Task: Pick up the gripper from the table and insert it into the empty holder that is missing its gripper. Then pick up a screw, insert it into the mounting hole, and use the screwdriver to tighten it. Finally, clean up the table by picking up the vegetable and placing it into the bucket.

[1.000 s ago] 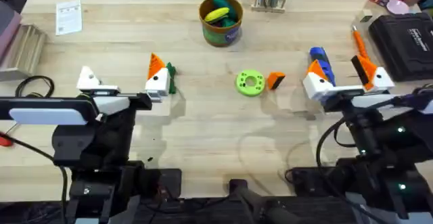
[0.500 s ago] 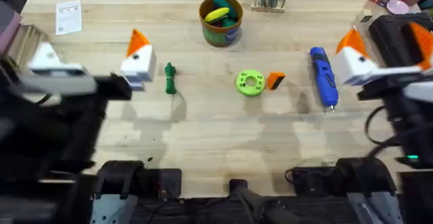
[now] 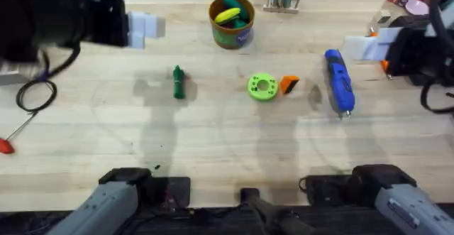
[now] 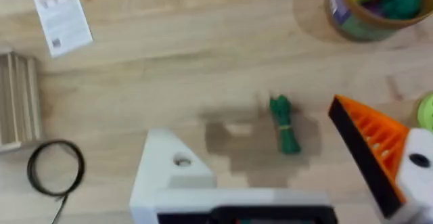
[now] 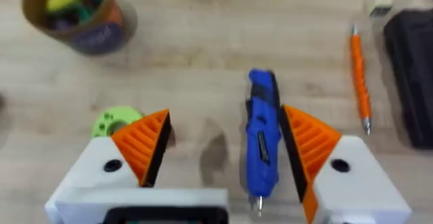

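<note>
The small orange gripper [image 3: 289,84] lies on the table beside a flat green disc [image 3: 262,87]. The blue screwdriver [image 3: 338,80] lies to its right, and in the right wrist view the screwdriver [image 5: 262,139] sits under my open right gripper [image 5: 224,116], between its two orange fingers. My right gripper [image 3: 372,45] hovers high at the far right. The dark green vegetable [image 3: 177,82] lies left of centre. My left gripper [image 3: 145,25] is raised at the far left. In the left wrist view my left gripper [image 4: 247,126] is open, with one bare white holder [image 4: 172,173] and one orange finger [image 4: 369,143] above the vegetable [image 4: 284,124]. The bucket [image 3: 231,20] stands at the back centre.
A thin orange pen-like tool [image 5: 360,75] and a black case [image 5: 413,75] lie at the far right. A black cable loop [image 3: 35,93] and a red-tipped tool [image 3: 6,146] are at the left edge. A paper card [image 4: 62,17] lies at the back left.
Both arms have lifted off the table and swung back and outward, the left to the far left, the right to the far right. Nothing was picked up.
</note>
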You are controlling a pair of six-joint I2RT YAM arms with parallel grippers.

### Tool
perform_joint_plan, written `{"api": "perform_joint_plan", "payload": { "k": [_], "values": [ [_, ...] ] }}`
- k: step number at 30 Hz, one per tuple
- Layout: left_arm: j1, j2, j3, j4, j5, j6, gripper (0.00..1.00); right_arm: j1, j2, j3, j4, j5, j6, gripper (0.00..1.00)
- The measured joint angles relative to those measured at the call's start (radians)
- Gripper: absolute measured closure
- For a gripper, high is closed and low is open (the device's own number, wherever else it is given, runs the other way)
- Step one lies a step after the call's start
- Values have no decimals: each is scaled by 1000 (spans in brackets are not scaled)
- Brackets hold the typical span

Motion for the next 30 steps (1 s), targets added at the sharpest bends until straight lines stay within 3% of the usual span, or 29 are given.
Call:
{"api": "perform_joint_plan", "payload": {
  "k": [7,17,21,25,30],
  "values": [
    [0,230,125,-69,1,6,15,0,127,86,-113,0,0,42],
    [-3,291,125,-131,8,-3,15,0,129,89,-128,0,0,42],
    [-50,303,126,-244,6,-49,15,0,129,89,-134,0,0,41],
    [-117,368,127,-281,9,-122,15,0,129,89,-134,0,0,42],
    [-120,510,127,-278,33,-215,8,0,129,89,-135,0,0,42]
  ]
}}
